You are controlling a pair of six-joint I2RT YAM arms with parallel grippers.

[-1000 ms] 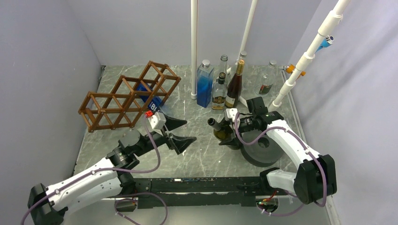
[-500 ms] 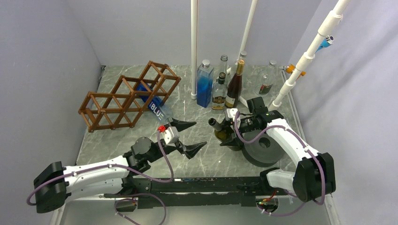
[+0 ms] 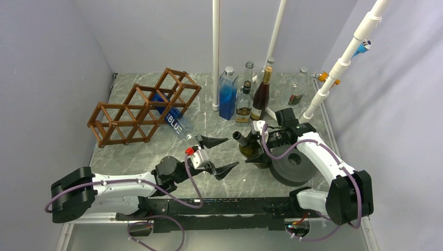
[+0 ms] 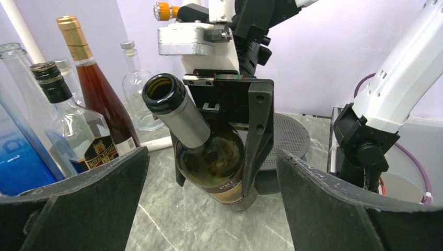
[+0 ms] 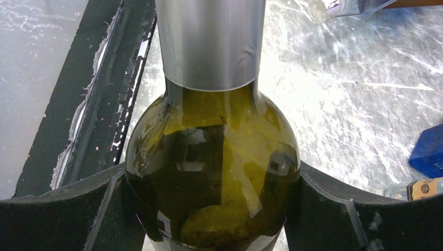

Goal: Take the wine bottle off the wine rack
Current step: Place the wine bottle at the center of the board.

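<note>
The brown wine rack (image 3: 137, 111) lies at the back left with a blue bottle (image 3: 170, 118) resting in one cell, neck end sticking out. A green wine bottle (image 3: 243, 143) leans off the rack at centre right, its foot on the table. My right gripper (image 3: 257, 149) is shut on its body; the glass (image 5: 211, 167) fills the gap between both fingers (image 5: 62, 209). My left gripper (image 3: 231, 152) hangs open just left of the bottle's mouth. In the left wrist view the bottle (image 4: 209, 151) stands ahead of the wide-apart fingers (image 4: 94, 193), untouched.
Several upright bottles cluster at the back: a blue square one (image 3: 228, 93), a whisky bottle (image 3: 243, 104), a dark red one (image 3: 259, 97). White poles (image 3: 216, 52) rise behind. A grey round disc (image 3: 290, 166) sits under the right arm.
My left arm has swung right, away from the rack's front, and its open gripper now faces the green bottle. The right gripper and its bottle have not moved.
</note>
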